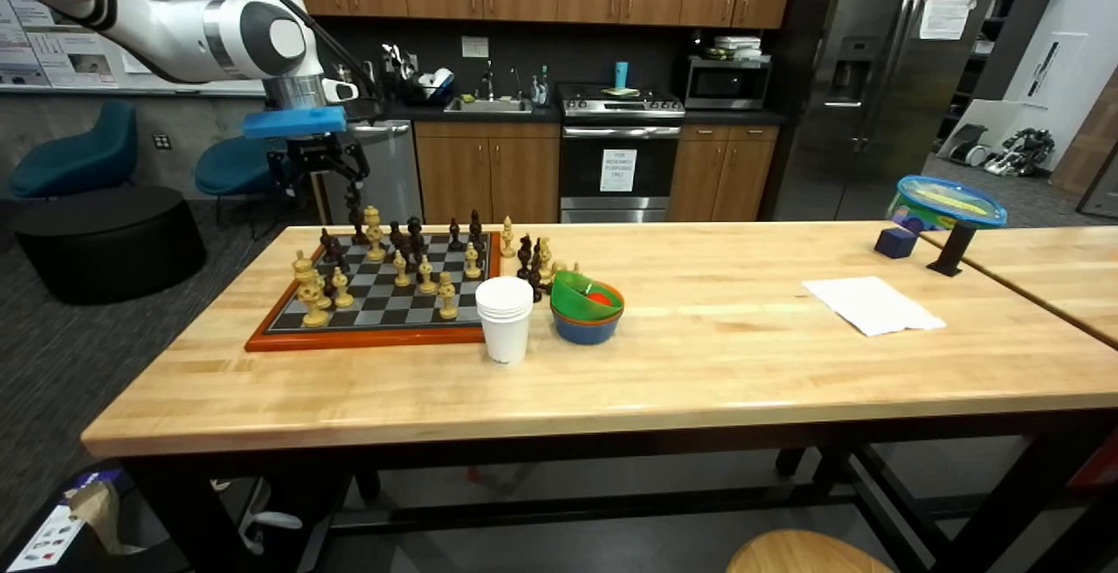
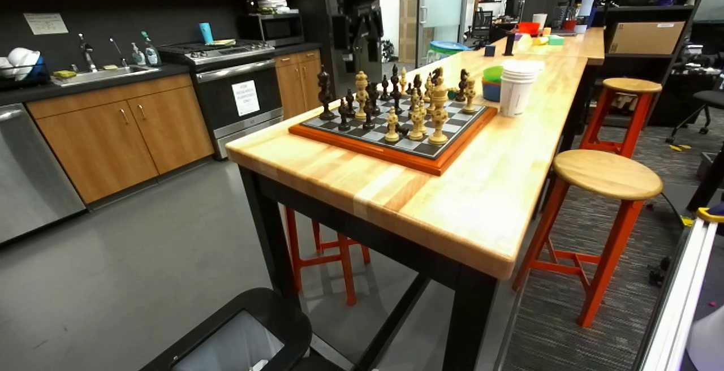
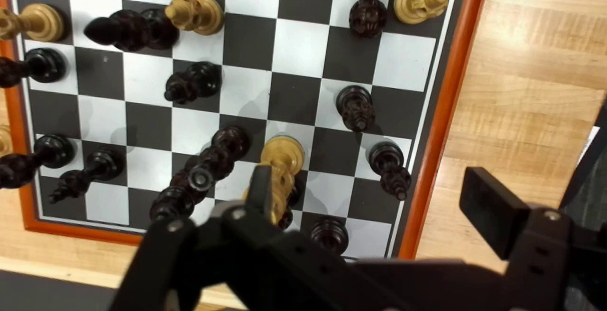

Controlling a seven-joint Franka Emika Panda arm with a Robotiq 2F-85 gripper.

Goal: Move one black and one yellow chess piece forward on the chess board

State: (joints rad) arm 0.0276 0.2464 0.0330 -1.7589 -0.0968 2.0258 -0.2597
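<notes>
The chess board (image 1: 367, 340) lies on the table with many black and yellow pieces on it, seen in both exterior views. My gripper (image 1: 319, 180) hangs in the air above the board's far corner, over the tops of the pieces. In the wrist view the gripper (image 3: 374, 197) is wide open, its jaws far apart and holding nothing. One finger (image 3: 260, 190) partly covers a tall yellow piece (image 3: 284, 152); the opposite finger shows over bare tabletop outside the border. Between them, lower down, stand a black piece (image 3: 386, 159) near the edge and another black piece (image 3: 329, 236), partly hidden by the gripper.
A stack of white cups (image 1: 505, 328) stands by the board's near corner. Beside it are nested bowls (image 1: 587, 328), with more pieces (image 1: 534, 263) standing off the board behind them. Further along lie white paper (image 1: 873, 304) and a dark block (image 1: 896, 243).
</notes>
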